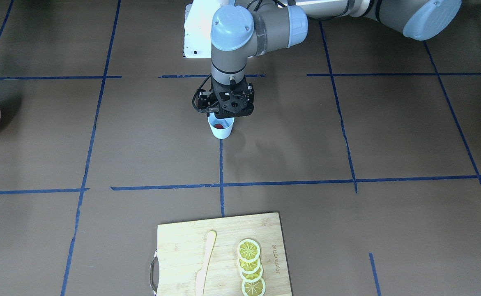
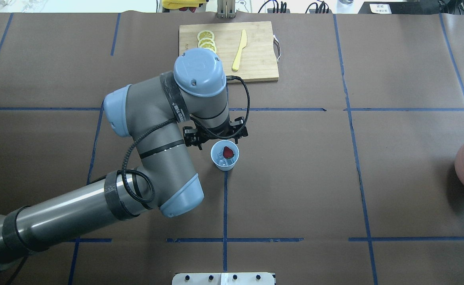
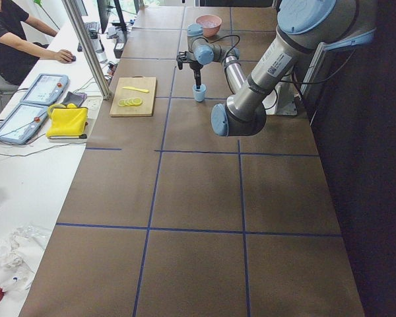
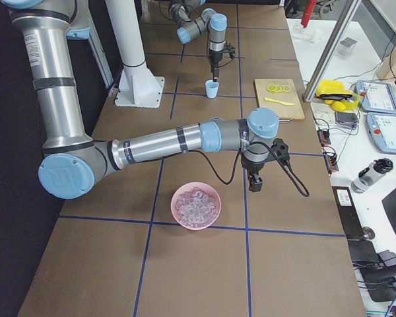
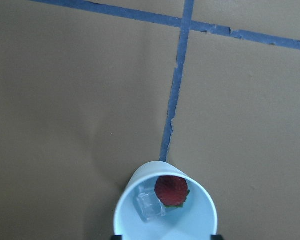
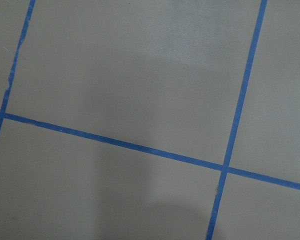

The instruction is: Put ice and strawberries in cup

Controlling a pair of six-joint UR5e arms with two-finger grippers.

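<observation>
- Cutting board (image 1: 182, 246): brand mark (image 1: 277, 259) burned in along one edge, lettering too small to read.
- White card (image 2: 378, 8), far edge of view: print illegible.

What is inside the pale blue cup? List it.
The cup holds one red strawberry with a clear ice cube beside it. Anything beneath them is covered; the wrist view crops the cup's near side.

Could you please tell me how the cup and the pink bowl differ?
The cup is pale blue and small; the bowl is pink and much wider. The cup holds a strawberry and an ice cube; the bowl holds only a heap of ice. The cup stands mid-table; the bowl towards the robot's right end. Both stand upright, open-topped.
</observation>
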